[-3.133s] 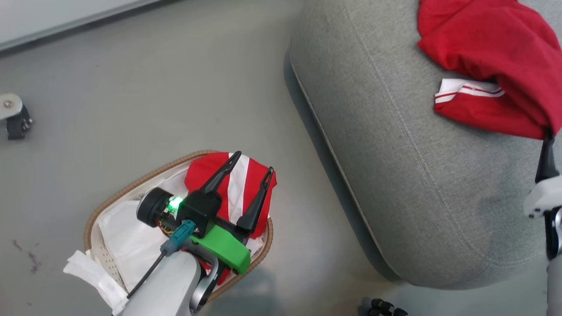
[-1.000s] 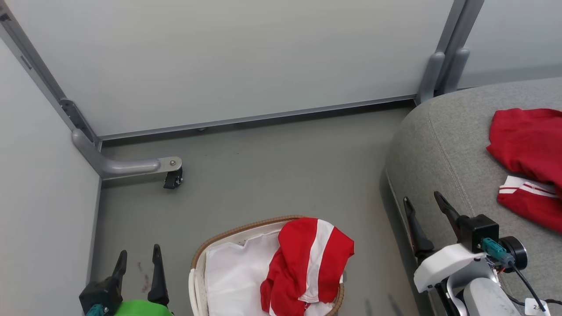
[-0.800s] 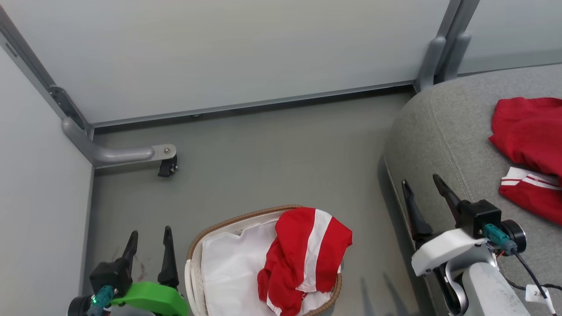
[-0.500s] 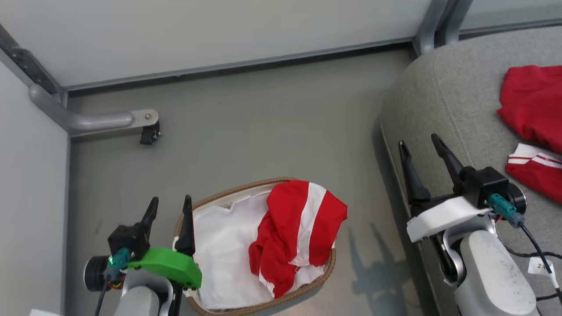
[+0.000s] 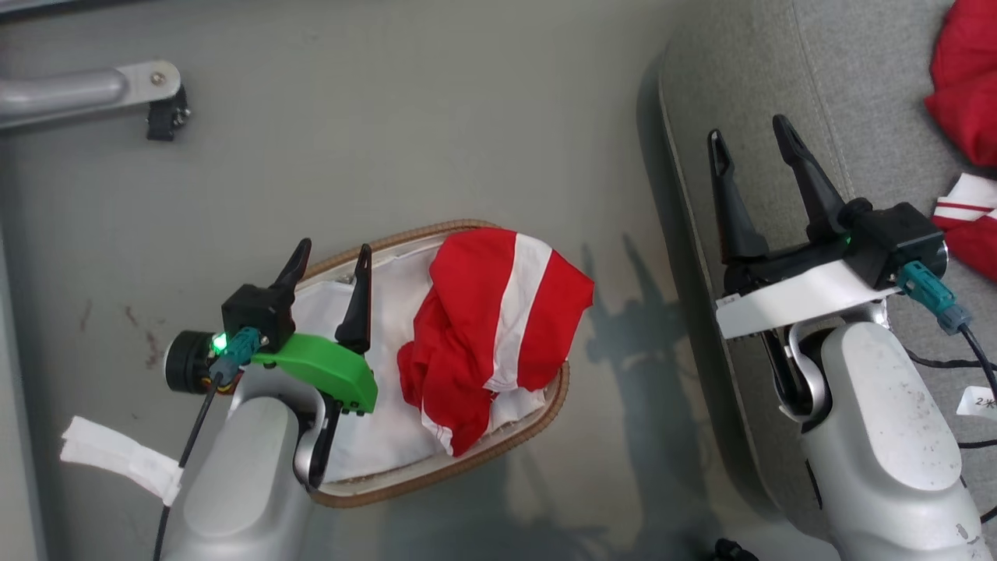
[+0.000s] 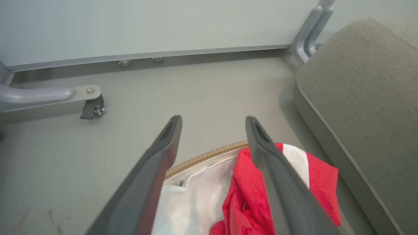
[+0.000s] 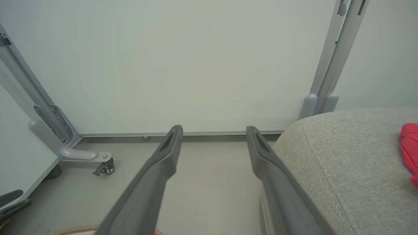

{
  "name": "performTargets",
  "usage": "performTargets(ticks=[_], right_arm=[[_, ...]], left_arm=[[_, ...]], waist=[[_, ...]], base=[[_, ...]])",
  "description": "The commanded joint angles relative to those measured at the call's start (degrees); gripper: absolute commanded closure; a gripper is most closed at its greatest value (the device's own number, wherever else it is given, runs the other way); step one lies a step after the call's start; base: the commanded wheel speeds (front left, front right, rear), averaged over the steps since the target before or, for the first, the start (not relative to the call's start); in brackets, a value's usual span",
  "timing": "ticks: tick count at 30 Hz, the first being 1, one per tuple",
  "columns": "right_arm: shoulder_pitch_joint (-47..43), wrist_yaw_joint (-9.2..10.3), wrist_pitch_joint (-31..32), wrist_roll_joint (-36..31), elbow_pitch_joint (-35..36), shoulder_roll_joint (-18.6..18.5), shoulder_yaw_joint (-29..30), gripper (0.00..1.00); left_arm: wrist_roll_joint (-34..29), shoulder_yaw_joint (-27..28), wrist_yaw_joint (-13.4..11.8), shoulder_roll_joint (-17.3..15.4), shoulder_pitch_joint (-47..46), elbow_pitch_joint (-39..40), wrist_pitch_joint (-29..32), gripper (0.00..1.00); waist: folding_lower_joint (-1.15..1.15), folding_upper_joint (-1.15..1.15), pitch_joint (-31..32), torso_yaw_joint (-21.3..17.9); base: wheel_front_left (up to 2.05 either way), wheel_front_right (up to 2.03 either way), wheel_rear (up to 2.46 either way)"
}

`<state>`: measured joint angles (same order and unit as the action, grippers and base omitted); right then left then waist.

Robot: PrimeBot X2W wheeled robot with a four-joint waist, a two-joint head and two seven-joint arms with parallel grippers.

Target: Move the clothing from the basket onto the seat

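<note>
Clothing (image 5: 498, 327), head view: banded piece lay heaped in basket (image 5: 436, 487), draped over the rim nearest seat (image 5: 779, 78); cuffed piece (image 5: 966, 93) lay on seat. L gripper (image 5: 333, 249) hovered over basket's other end, fingers spread wide, empty. R gripper (image 5: 748, 130) hung over seat edge, likewise wide, empty. L wrist view: fingers apart; basket rim & banded piece below them, seat alongside. R wrist view: fingers apart, floor (image 7: 212, 182) between; seat w/ red cloth to one side.
</note>
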<state>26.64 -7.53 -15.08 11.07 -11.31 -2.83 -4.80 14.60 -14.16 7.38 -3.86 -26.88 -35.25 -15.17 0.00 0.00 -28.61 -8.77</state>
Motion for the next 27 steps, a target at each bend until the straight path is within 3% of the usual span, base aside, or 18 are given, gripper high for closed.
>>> performTargets(ticks=[1, 8, 17, 27], right_arm=[[1.39, 0.08, -0.15, 0.23, 0.71, -0.15, -0.12, 0.0], [4.81, 0.08, -0.14, 1.55, 2.66, -0.16, -1.17, 0.0], [5.87, 0.08, -0.14, 2.87, 4.11, -0.16, -1.76, 0.0], [5.06, 0.08, -0.14, 3.86, 4.41, -0.15, -0.9, 0.0]], left_arm=[[0.55, -0.65, 0.15, -1.16, -2.31, -0.13, 0.03, 0.0], [1.41, -4.75, 0.16, -3.89, -7.59, -3.73, 0.04, 0.0], [3.55, -9.06, 0.16, -5.08, -11.21, -8.04, 0.03, 0.0], [8.66, -17.46, 0.16, -4.79, -15.3, -19.52, 0.07, 0.0]], waist=[[0.0, 0.0, -7.67, -3.64], [0.0, 0.0, -13.54, -6.47], [0.0, 0.0, -18.73, -8.73], [0.0, 0.0, -21.6, -10.05]], base=[[0.0, 0.0, 0.0], [0.0, 0.0, 0.0], [0.0, 0.0, 0.0], [0.0, 0.0, 0.0]])
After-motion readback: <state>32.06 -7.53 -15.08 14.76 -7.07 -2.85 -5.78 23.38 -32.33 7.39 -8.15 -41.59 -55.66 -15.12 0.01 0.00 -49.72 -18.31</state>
